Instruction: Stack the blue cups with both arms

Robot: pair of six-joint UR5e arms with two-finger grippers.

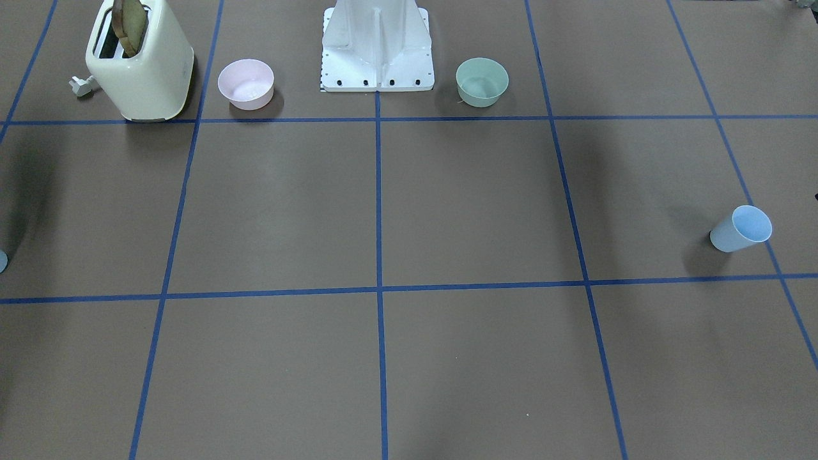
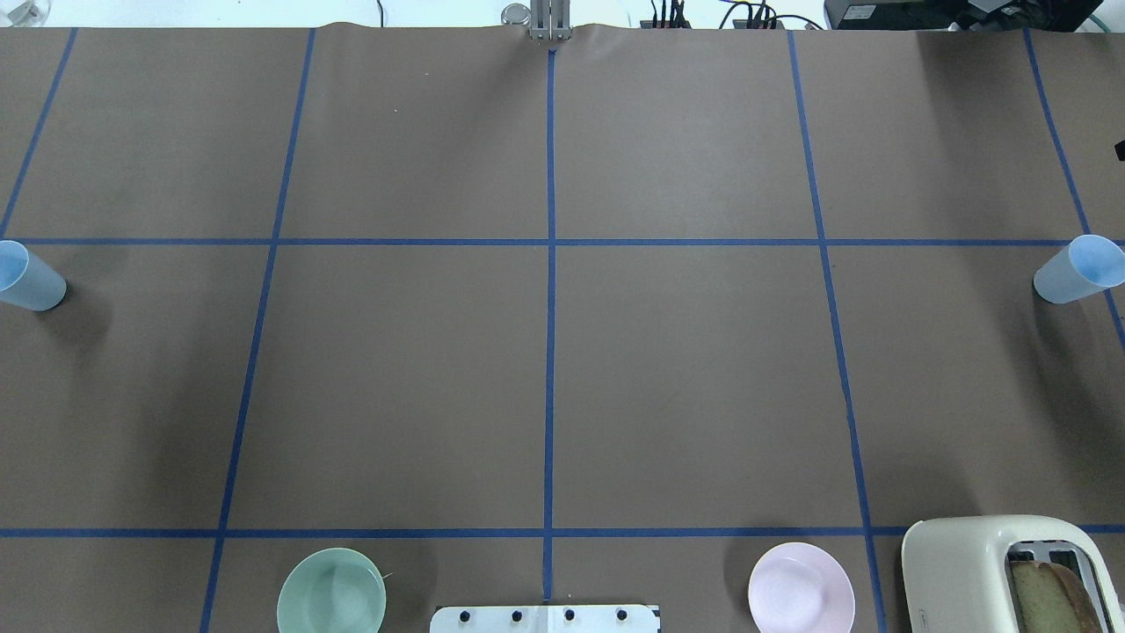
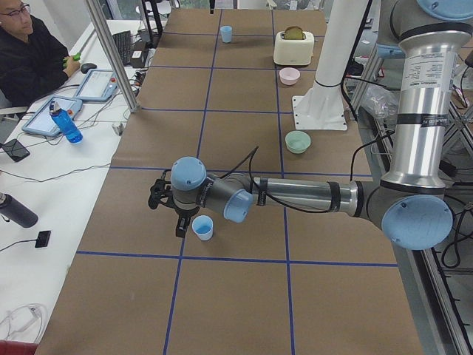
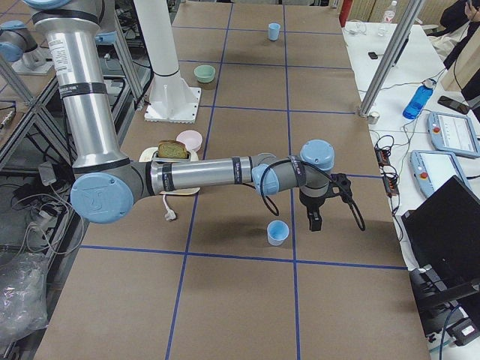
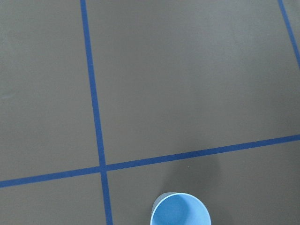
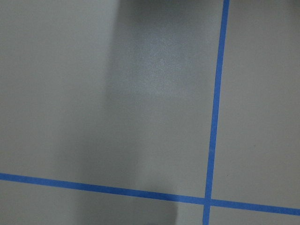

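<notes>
Two blue cups stand upright, well apart. The left cup (image 2: 31, 280) is on the left side of the table (image 2: 685, 378), with the left gripper (image 3: 179, 225) just beside it. Along the near side sit two bowls, one mint-green bowl (image 2: 331, 598) and one pink bowl (image 2: 801, 593), then one toaster (image 2: 967, 571). The right cup (image 2: 1077, 271) stands on the right side, the right gripper (image 4: 315, 221) near it. Both grippers are open.

From behind the robot, the pedestal (image 2: 545, 618) stands at 6 o'clock on the desk (image 2: 685, 378). The left cup (image 2: 31, 280) sits at 9, the right cup (image 2: 1077, 271) at 3. The left bowl (image 2: 331, 602) lies at 7, the right bowl (image 2: 801, 598) at 5, the toaster (image 2: 967, 571) to its right, bread (image 2: 1046, 593) in its slot.
</notes>
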